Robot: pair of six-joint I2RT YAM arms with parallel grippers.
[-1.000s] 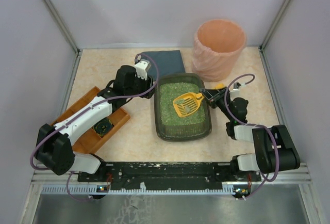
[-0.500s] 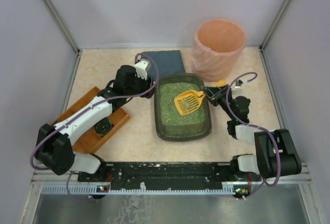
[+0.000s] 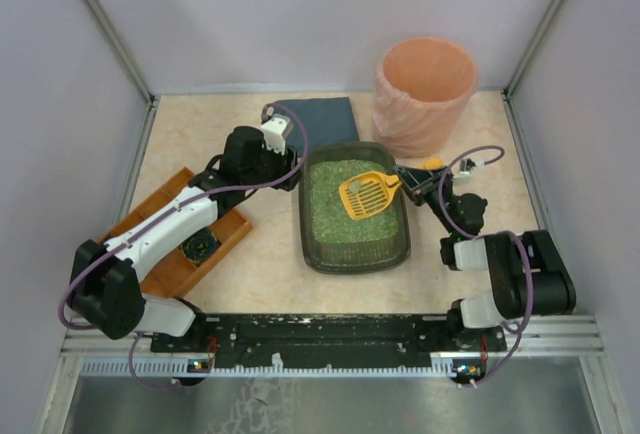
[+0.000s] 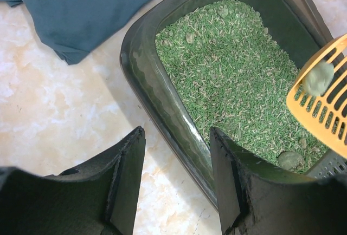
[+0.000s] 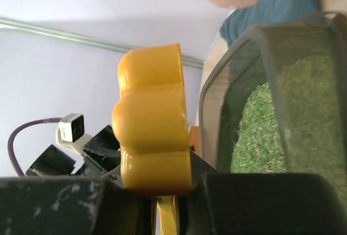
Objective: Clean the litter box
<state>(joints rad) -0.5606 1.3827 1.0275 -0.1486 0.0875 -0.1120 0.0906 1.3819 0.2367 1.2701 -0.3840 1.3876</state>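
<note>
Setting: pale-walled enclosure with metal corner rails, over a beige marbled tabletop (image 3: 200,134).

1. Litter box (image 3: 355,266). Dark grey-green tray at the middle of the tabletop, between the two arms. Holds green granular litter (image 3: 335,219), spread fairly evenly. One greyish lump (image 4: 290,160) lies on the litter near the box's near corner.
2. Scoop (image 3: 367,195). Yellow and slotted, held above the right half of the litter with its handle pointing right. A grey-green clump (image 4: 319,78) rides on the slots.
3. Right claw (image 3: 408,184). Clenched on the scoop's handle at the box's right rim. Its wrist view shows the handle's lobed end pinched between the fingers.
4. Left claw (image 4: 176,154). Jaws parted astride the box's left rim, one finger outside and one over the wall. Bare tabletop shows in the gap, so it is not clamped.
5. Blue cloth (image 3: 318,119). Flat, just behind the box.
6. Peach bin (image 3: 425,94). Tall and round, behind and to the right of the box.
7. Wooden tray (image 3: 180,244). To the left, under the left arm.

Step in hand, as judged: sifting and carrying out waste. Keep the scoop level so the clump stays put, and let loose grains drop over the box. Then carry it to the bin, clearing its rim before tipping. The left claw is placed to steady the box.
</note>
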